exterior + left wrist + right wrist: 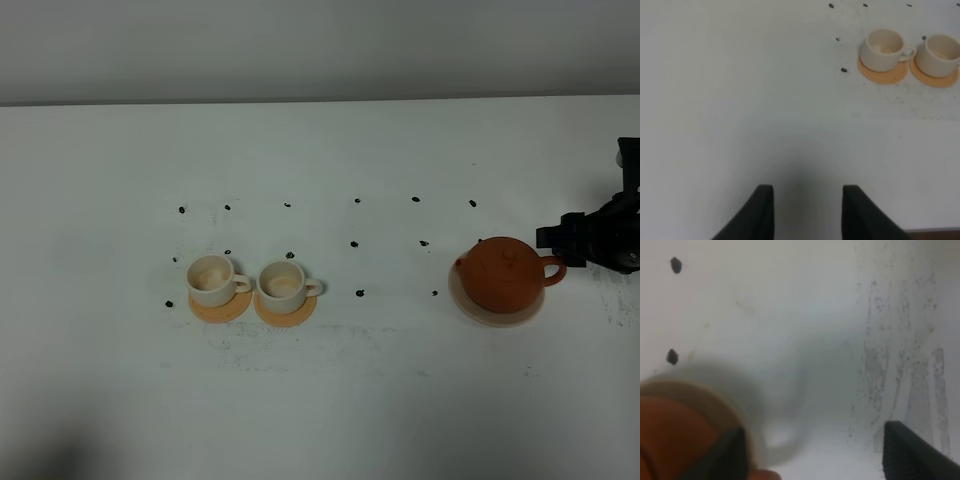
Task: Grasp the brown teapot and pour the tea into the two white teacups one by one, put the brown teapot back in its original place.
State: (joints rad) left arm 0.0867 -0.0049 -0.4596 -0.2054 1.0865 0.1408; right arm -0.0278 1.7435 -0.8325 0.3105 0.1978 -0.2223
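Sitting squarely on its pale beige disc (497, 320) near the right edge of the desk (330, 400), the brown teapot (500, 272) has not been lifted, so the task looks to be at its very first step. Its loop handle (553, 270) points toward the right edge and its spout (460, 264) toward the cups, a layout that suits a grasp from that side and a pour to the left. The right gripper (570, 235) hangs just beside the handle, apart from it. In the right wrist view its fingers are spread wide, with only bare desk, the blurred rim of the disc and the tip of the handle between them. The two white teacups (210, 281) stand side by side on orange coasters (222, 310) left of the middle, well apart from the teapot, mouths up and ready to be filled. The left gripper (807, 200) hovers over bare desk near the front left corner, fingers parted and holding nothing, probably parked clear of the pouring path. Small black marks (355, 243) dot the desk between teapot and cups.
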